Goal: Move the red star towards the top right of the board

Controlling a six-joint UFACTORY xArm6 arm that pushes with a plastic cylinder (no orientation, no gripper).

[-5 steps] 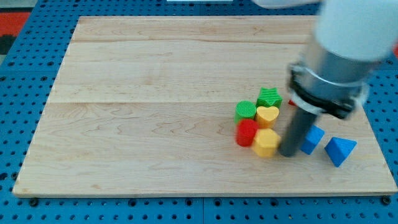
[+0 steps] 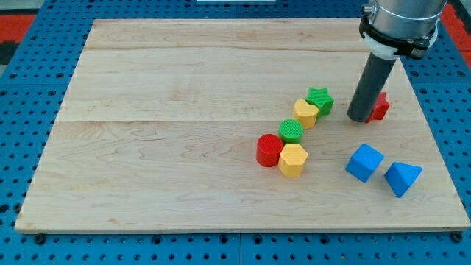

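The red star (image 2: 380, 107) lies at the board's right, mostly hidden behind my rod; only its right part shows. My tip (image 2: 360, 118) rests on the board touching the star's left side. A green star (image 2: 320, 99) sits just left of my tip, with a small gap between them.
A yellow heart (image 2: 305, 113), green cylinder (image 2: 291, 131), red cylinder (image 2: 269, 150) and yellow hexagon (image 2: 293, 160) form a diagonal chain below-left of the green star. A blue cube (image 2: 365, 162) and a blue triangle (image 2: 402, 177) lie at the view's bottom right. The wooden board (image 2: 184, 88) sits on a blue pegboard.
My tip has moved up and right, from beside the yellow hexagon to the red star's left side. The cluster of blocks has spread out leftward into a diagonal chain.
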